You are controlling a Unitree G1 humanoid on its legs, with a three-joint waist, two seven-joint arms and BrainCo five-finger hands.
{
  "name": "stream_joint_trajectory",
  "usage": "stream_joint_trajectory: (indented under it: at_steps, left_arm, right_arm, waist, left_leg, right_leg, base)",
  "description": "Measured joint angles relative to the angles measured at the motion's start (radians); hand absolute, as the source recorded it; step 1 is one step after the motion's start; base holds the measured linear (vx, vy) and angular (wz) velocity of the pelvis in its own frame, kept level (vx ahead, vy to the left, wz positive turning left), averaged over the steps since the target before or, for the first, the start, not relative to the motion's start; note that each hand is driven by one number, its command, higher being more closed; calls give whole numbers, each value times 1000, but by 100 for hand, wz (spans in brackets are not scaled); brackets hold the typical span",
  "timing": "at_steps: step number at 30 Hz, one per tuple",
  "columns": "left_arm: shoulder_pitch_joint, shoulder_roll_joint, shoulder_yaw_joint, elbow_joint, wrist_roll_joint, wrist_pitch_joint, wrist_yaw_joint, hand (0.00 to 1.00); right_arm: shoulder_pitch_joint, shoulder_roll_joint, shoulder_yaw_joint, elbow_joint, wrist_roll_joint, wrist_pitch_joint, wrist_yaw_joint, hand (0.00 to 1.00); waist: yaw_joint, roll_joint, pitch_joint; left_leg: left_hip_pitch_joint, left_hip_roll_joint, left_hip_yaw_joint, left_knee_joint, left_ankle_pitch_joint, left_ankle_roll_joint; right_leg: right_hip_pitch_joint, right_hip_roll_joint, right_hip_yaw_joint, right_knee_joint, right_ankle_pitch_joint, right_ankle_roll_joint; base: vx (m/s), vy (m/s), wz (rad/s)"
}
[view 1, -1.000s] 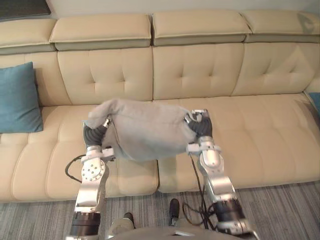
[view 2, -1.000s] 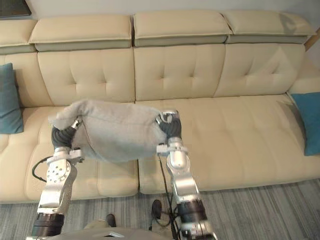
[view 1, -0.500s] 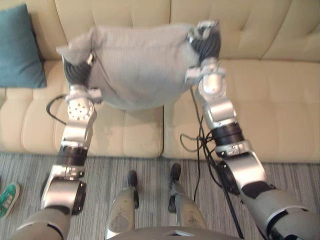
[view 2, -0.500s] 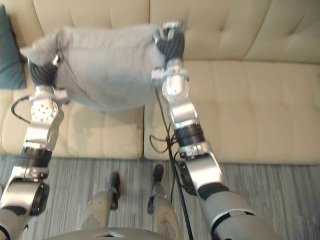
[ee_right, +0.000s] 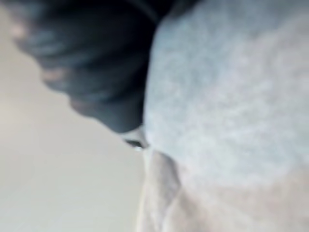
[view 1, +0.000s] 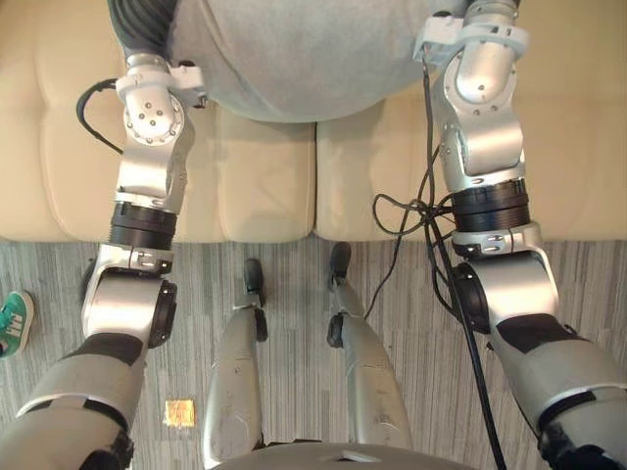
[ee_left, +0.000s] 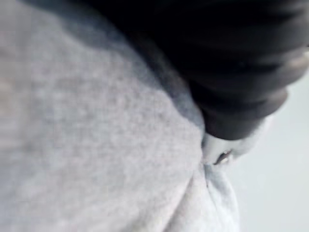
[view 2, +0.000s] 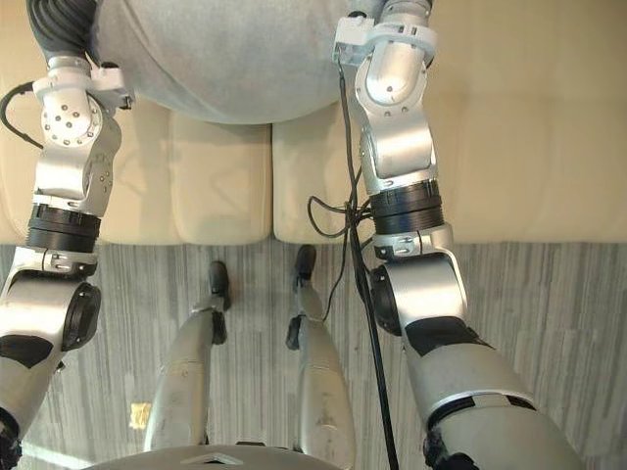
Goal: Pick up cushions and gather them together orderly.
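One grey cushion (view 1: 294, 59); carried farther over one sofa (view 1: 255, 186).

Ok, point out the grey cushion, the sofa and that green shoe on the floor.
grey cushion (view 1: 294, 49), left eye view, middle of its lower face
cream sofa (view 1: 260, 181), left eye view, bare seat front
green shoe (view 1: 14, 323), left eye view, its upper

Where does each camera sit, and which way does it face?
Left eye: head-mounted, facing steeply down on cushion, sofa, carpet; left arm and right arm show.
Right eye: beside it, same scene and arms.
Left wrist: on that wrist, pressed against the cushion; left robot hand cover shows.
Right wrist: likewise, with right robot hand cover.
All four share the cushion.
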Motion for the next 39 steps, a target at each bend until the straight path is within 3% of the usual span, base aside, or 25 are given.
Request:
stream_joint_trajectory:
  at_steps: [3,7,8,15,20,29,35,39]
  left_arm:
    - [-37,3,9,0,-11,-30,-12,100]
    - [-43,12,16,-1,-13,-36,-17,100]
    - [-46,13,18,-1,-13,-35,-17,0]
    - [-87,40,83,48,-12,-21,-9,0]
    - [-176,40,126,137,-32,14,8,0]
    - [-219,83,131,253,-54,34,-21,0]
    - [-223,110,163,284,-111,35,-39,0]
    - [-213,173,258,282,-128,35,-30,0]
  right_arm:
    - [-55,-37,7,5,4,0,1,100]
    - [-111,-54,30,35,27,-2,1,100]
    - [-129,-66,46,53,31,0,2,0]
    - [-253,-86,84,157,42,-1,-3,0]
    - [-344,-115,109,266,144,1,-23,0]
    - [-412,-187,209,407,299,13,9,0]
    - [-415,-238,204,441,399,20,22,0]
    - [-388,-313,107,421,417,17,1,0]
  waist:
    - [-2,2,33]
    - [-3,2,33]
    - [-3,2,33]
    - [-6,1,33]
    - [-6,1,33]
    - [-7,1,33]
    - [-6,1,33]
    - [-3,0,33]
  left_leg:
    - [-15,5,-3,9,-1,0]
    - [-53,6,-7,10,2,3]
    - [-63,7,-10,10,3,4]
    - [-86,8,-13,6,10,4]
    - [-85,7,-25,0,19,-1]
    - [-53,10,-31,-28,36,-6]
    - [-38,15,-21,-23,37,-6]
    - [-28,16,-7,-19,37,-4]
  right_leg:
    - [-6,2,-7,-1,0,0]
    - [-37,2,-17,0,5,-4]
    - [-43,3,-22,0,6,-4]
    - [-61,4,-27,-8,14,-7]
    - [-57,4,-39,-11,19,-6]
    - [-14,12,-38,-59,49,9]
    - [8,18,-17,-86,84,36]
    - [15,19,6,-89,84,36]
  base:
    - [-14,-13,3]
    - [-14,-14,6]
    - [-16,-16,8]
    - [-4,-5,2]
    - [-10,-5,4]
    - [-24,-9,2]
    - [-48,-5,-6]
    - [-49,-23,-6]
